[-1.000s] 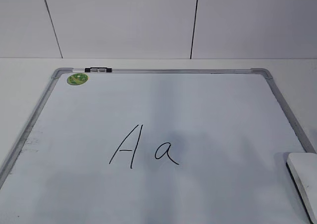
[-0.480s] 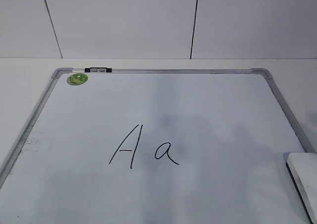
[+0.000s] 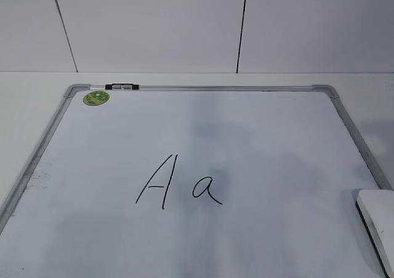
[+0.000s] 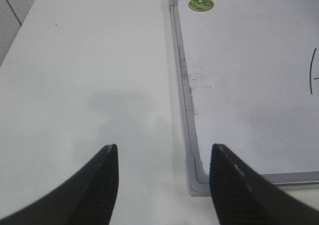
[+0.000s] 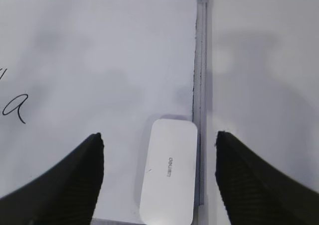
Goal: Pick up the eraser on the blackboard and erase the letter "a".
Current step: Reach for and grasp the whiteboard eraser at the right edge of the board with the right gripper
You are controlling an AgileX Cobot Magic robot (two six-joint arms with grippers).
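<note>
White table (image 3: 24, 87), pale seamed wall panels (image 3: 154, 26) behind

My left end effector (image 4: 162, 185) and right end effector (image 5: 158, 177) both hover with black fingers spread wide, gripping nothing.

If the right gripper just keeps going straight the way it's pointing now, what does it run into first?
Most likely the eraser, lying between the open right gripper's fingers on the blackboard, by its frame. Depth is unclear; the letter "a" lies off to the left.
</note>
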